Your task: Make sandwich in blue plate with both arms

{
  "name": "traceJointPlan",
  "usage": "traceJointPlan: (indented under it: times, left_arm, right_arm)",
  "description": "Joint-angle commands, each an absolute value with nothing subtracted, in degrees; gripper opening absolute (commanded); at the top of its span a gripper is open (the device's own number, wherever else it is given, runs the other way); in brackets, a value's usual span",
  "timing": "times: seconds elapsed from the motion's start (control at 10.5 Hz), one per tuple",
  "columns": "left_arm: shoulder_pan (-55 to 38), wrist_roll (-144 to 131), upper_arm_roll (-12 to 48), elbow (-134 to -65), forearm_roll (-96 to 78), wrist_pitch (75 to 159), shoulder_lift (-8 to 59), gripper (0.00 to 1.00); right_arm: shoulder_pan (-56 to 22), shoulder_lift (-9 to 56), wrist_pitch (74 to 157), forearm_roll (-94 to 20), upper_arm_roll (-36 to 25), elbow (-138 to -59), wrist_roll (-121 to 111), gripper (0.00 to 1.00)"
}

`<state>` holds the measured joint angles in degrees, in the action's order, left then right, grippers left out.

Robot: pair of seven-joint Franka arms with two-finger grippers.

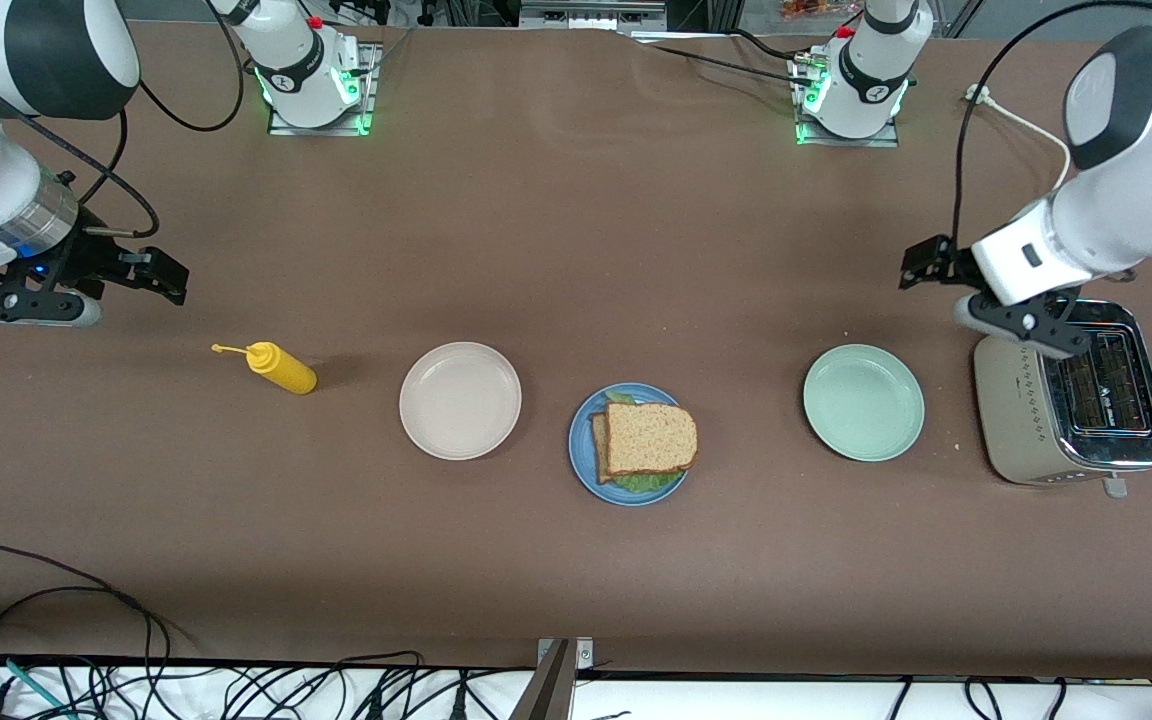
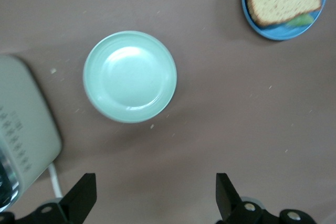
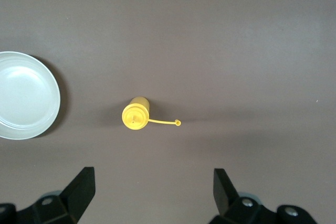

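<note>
Sandwich (image 1: pixel 648 442) looks done, sits stacked on blue plate (image 1: pixel 581 455), mid table. Left tool (image 1: pixel 936 285) hangs over toaster (image 1: pixel 1066 410), right tool (image 1: pixel 126 285) above yellow bottle (image 1: pixel 281 367); both wide open, empty. Plate lies between them, left arm clearly nearer.

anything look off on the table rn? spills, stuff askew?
Little stands out. The top bread slice sits offset on the blue plate, so the lower slice and lettuce peek out. The yellow squeeze bottle has its cap off, hanging by its tether. No spills visible. The right arm waits while the left moves, both with jaws open.
</note>
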<state>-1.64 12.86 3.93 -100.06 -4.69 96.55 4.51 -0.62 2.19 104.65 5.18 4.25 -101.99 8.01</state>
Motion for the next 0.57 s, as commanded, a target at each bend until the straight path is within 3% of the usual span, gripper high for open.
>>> traceJointPlan:
  times: [0.0, 0.48]
  left_arm:
    - [-0.9, 12.6, 4.0, -99.6, 1.7, 90.1, -1.9, 1.0]
    - [3.5, 12.7, 4.4, -94.1, 5.0, 84.4, -3.4, 1.0]
  right_arm:
    - [0.2, 1.1, 105.6, 3.9, 5.2, -103.1, 10.7, 1.0]
    - [0.2, 1.1, 105.4, 4.0, 5.4, -102.9, 10.7, 1.0]
